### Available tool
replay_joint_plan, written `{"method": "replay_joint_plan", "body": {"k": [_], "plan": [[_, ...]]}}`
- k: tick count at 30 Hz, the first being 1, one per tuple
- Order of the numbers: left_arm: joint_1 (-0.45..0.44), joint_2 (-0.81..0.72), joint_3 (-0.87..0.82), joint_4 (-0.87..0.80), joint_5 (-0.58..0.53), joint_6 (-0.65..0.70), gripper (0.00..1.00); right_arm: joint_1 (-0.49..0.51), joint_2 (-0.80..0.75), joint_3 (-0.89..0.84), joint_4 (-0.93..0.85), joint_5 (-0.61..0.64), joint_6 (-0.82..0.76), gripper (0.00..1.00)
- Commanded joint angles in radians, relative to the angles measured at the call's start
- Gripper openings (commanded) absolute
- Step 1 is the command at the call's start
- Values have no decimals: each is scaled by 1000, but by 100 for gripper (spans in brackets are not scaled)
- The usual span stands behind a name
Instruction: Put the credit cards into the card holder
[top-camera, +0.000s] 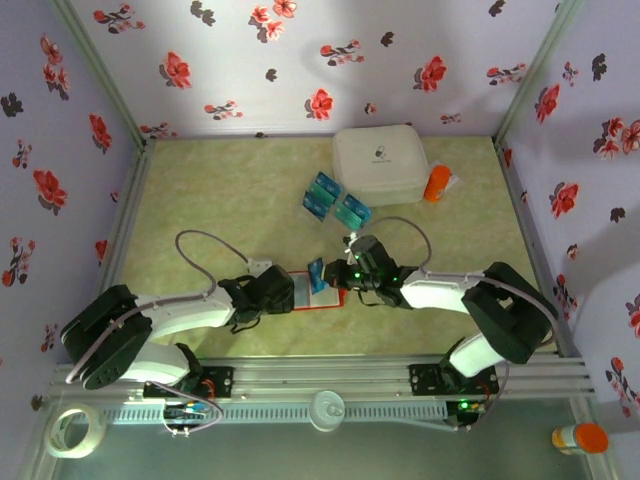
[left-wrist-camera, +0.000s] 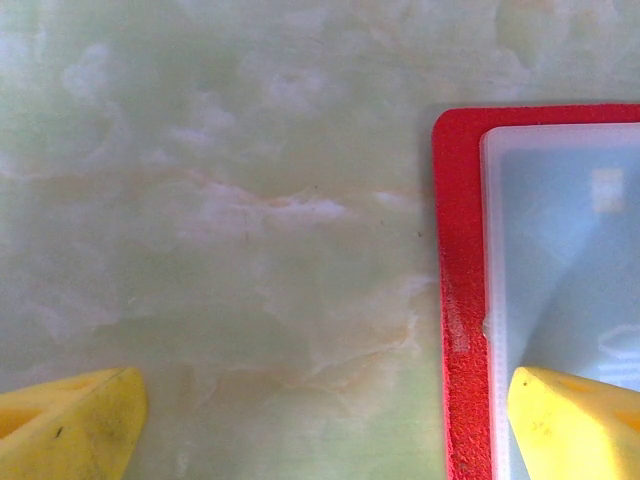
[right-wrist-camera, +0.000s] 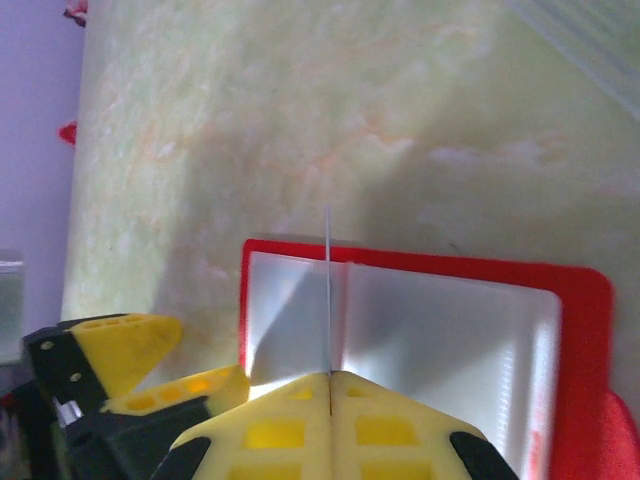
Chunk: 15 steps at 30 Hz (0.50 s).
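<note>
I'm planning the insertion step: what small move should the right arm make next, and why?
Probably ease the right gripper down, tipping the card toward a clear pocket: it pinches the card edge-on over the open card holder, and the open left gripper has one finger over the holder.

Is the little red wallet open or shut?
Open. The flat bright-red folding wallet lies spread on the pale green marbled table, its clear pockets facing up.

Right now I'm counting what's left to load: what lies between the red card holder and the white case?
In the top view, loose credit cards lie between the card holder and the white case, in two small clusters nearer the case.
</note>
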<state>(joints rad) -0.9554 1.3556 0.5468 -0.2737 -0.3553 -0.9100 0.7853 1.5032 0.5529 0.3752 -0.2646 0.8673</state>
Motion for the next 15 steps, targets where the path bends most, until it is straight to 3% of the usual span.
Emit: {"method": "replay_joint_plan", "body": {"k": [1,15], "plan": [[-5,23,-33,3,26,-19,93,-1,-29,-46,125,55,34,0],[-9,20,-34,1,26,-23,93,18,31,-121,336,69,84,0]]}}
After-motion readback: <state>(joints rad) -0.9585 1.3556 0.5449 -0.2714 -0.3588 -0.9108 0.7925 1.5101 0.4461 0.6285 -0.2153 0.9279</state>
